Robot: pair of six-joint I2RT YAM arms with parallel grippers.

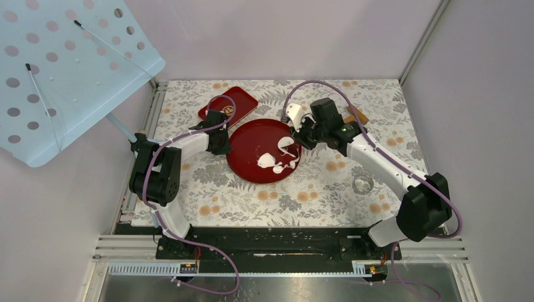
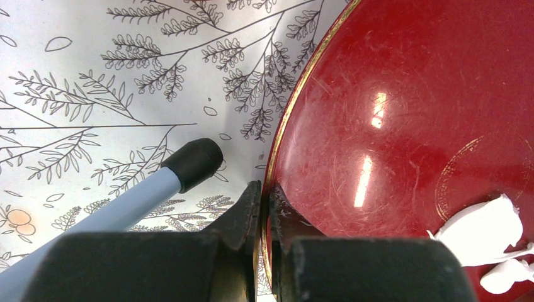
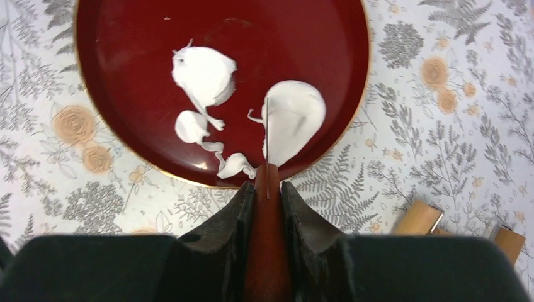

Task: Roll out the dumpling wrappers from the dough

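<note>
Glossy, scratched red plate (image 3: 113, 44) with a gold rim. Left gripper (image 2: 265, 204) is pinched on that rim. Right gripper (image 3: 267, 189) clamps a thin reddish-brown tool (image 3: 267, 251) (edge-on, kind unclear). Dumpling wrappers (image 3: 204, 74) are soft white roundish discs with ragged strings. They lie on the plate just ahead of the right jaws, well apart from the left.

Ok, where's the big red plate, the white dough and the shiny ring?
red plate (image 1: 242, 156), top view, bare left side of its floor.
white dough (image 3: 204, 74), right wrist view, middle of the upper left piece.
shiny ring (image 1: 363, 191), top view, its near rim.
</note>
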